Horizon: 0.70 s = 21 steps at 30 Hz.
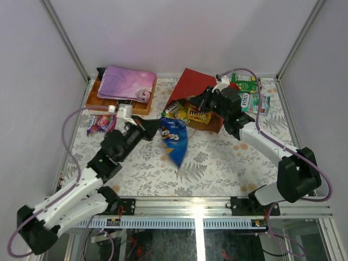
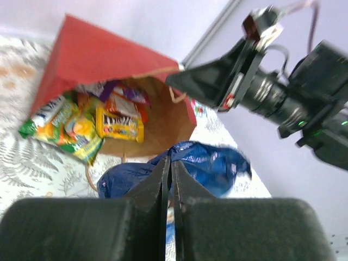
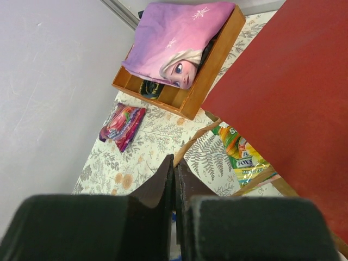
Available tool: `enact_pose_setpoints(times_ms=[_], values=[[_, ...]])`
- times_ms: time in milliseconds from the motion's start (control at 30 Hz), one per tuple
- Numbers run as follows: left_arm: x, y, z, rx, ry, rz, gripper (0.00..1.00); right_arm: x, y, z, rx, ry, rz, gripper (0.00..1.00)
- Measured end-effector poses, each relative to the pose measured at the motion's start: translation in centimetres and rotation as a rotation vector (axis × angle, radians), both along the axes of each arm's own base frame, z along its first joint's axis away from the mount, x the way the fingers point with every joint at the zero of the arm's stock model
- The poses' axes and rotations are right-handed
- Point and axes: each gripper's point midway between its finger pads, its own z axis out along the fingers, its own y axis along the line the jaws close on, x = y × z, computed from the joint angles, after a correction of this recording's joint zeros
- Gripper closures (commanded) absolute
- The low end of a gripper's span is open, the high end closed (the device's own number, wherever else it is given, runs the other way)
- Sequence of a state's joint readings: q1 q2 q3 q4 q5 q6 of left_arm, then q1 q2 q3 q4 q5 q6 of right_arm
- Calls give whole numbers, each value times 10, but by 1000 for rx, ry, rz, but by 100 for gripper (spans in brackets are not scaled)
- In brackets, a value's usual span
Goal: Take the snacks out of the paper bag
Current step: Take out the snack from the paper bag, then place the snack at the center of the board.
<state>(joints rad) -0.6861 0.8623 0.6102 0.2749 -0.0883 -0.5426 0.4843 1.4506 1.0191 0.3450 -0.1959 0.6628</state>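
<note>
The red paper bag (image 1: pixel 187 84) lies on its side at the back middle, its brown mouth facing forward. Several snacks (image 1: pixel 185 112) sit in the mouth, among them a yellow pack (image 2: pixel 119 124) and a green pack (image 2: pixel 65 128). My left gripper (image 1: pixel 155 124) is shut on the top edge of the blue Doritos bag (image 1: pixel 175 141), which hangs just in front of the mouth (image 2: pixel 209 166). My right gripper (image 1: pixel 198 101) is shut on the bag's thin cord handle (image 3: pixel 197 140) and holds the red wall (image 3: pixel 283 92) up. A green Fox's packet (image 3: pixel 244 155) shows under it.
An orange wooden tray (image 1: pixel 93 100) with a pink-purple folded cloth (image 1: pixel 128 82) stands at the back left. A purple packet (image 1: pixel 100 124) lies on the table in front of it. Green packets (image 1: pixel 249 92) lie at the back right, behind the right arm.
</note>
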Motion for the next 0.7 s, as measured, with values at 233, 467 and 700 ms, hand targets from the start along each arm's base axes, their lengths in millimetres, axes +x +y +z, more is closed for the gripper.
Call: enact_pose_setpoints(times_ms=[233, 467, 700], values=[[-26, 82, 67, -63, -55, 261, 100, 0, 2, 2, 13, -5, 7, 100], [-25, 144, 63, -23, 9, 560, 100, 0, 4, 4, 30, -4, 12, 100], [22, 152, 12, 142, 193, 614, 100, -2, 7, 4, 41, 1, 30, 100]])
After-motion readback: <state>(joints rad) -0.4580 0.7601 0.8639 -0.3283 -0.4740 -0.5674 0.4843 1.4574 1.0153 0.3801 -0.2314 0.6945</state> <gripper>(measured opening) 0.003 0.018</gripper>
